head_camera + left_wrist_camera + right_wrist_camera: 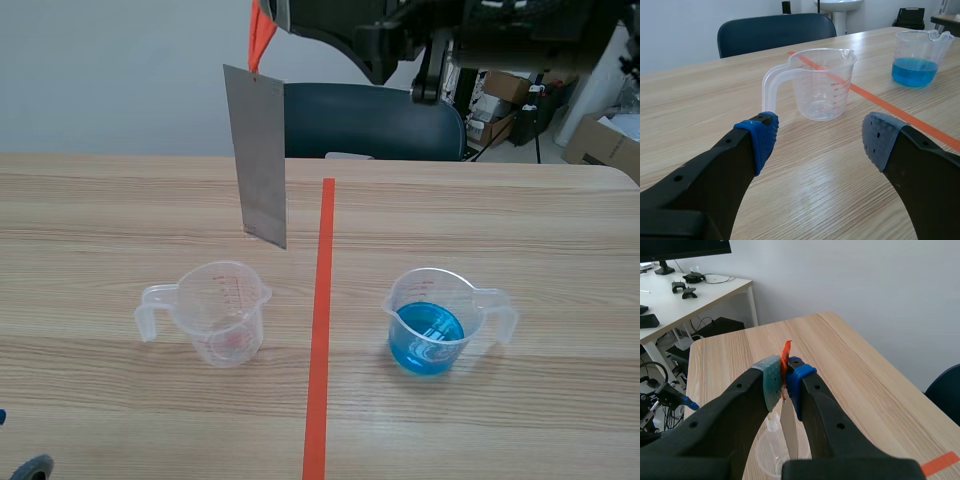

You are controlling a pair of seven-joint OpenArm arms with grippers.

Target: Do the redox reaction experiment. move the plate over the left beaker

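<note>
Plainly, the plate (262, 155) hangs long-axis vertical at upper centre-left, its orange tab (786, 351) pinched in the right tool (785, 380). The left beaker (226, 312) stands lower in frame, slightly leftward. The left tool (822, 135) gapes empty.

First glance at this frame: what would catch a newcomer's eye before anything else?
The grey metal plate, hanging upright in the air from an orange tab pinched in the right arm's jaws, above the table just behind the empty beaker. Next, the bright blue liquid in the other beaker, across the orange-red tape line from it. The left arm's jaws stand open, low before the empty beaker.
</note>
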